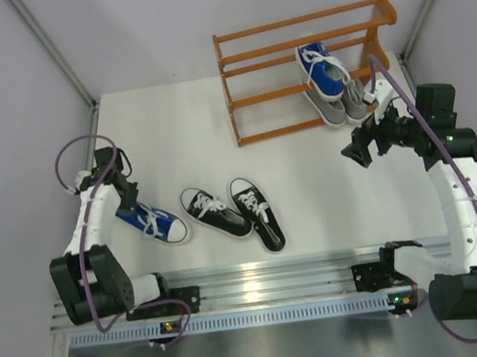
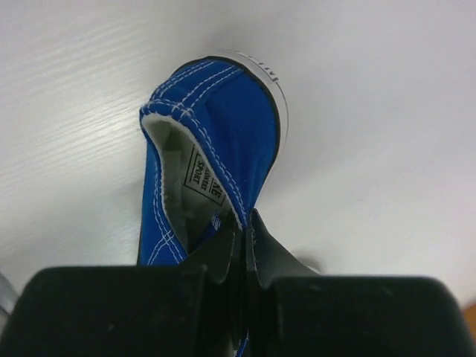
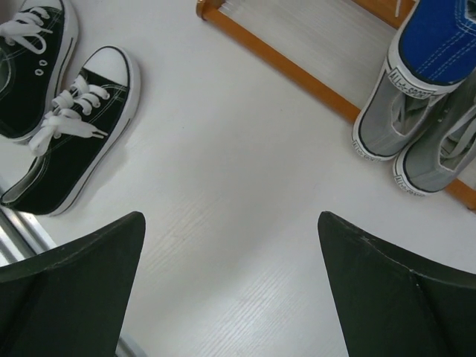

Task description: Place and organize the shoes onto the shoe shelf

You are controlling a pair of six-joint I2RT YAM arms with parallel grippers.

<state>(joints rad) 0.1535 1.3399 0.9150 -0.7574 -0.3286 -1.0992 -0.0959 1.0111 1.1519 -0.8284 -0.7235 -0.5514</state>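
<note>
Left wrist view shows your left jaws pinching the blue shoe's [image 2: 223,126] heel collar, while your right jaws hang spread wide over the surface [image 3: 238,223].

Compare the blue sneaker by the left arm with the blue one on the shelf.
The near blue sneaker is being lifted off the table; the far blue sneaker sits on the shoe shelf, above the grey pair. The left gripper is shut on the near one's collar; nothing holds the far one. Both are blue canvas with white laces.
</note>
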